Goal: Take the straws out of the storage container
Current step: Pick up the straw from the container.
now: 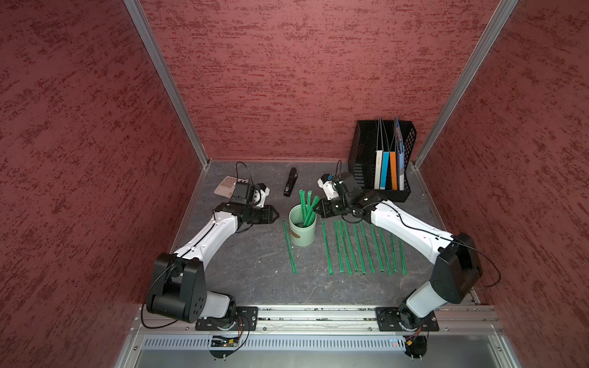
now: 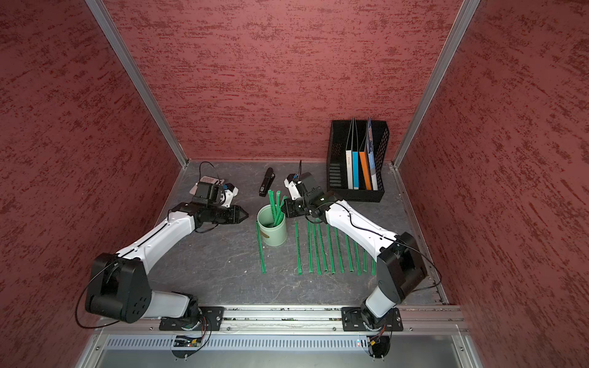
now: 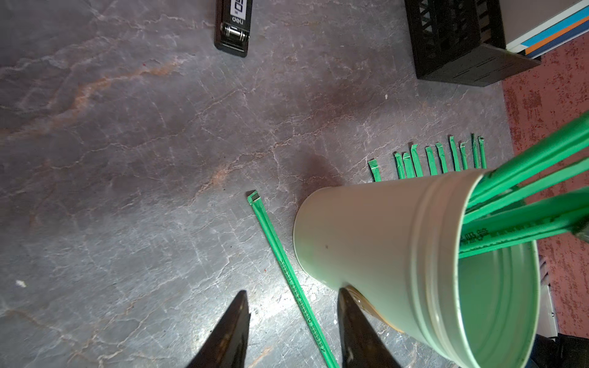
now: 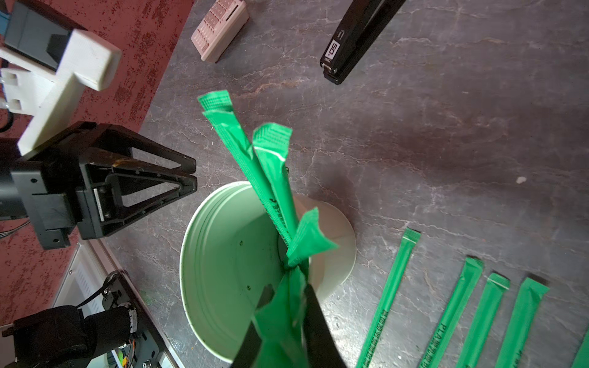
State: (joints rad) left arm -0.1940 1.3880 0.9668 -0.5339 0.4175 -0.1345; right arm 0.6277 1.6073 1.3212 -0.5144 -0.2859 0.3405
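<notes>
Few straws (image 4: 271, 178) standing in the storage container (image 4: 204, 255), leaning toward the right gripper (image 4: 287, 290), clamped on the nearest top; left gripper (image 4: 194, 176) part-open, empty.

Both top views look down from high up; both wrist views closely share the storage container (image 3: 366, 229).

The tabletop (image 1: 255, 270) is lit softly and evenly in both top views, and only faint shadows are seen. The walls (image 1: 79, 127) are made to lean outward at the picture edges. In the left wrist view a bright white glare is seen on the tabletop by the foot of the storage container (image 3: 366, 239), and a soft dark shadow is cast beside it. In the right wrist view the straws (image 4: 277, 178) are blurred where they come closest, and their green looks very bright.
</notes>
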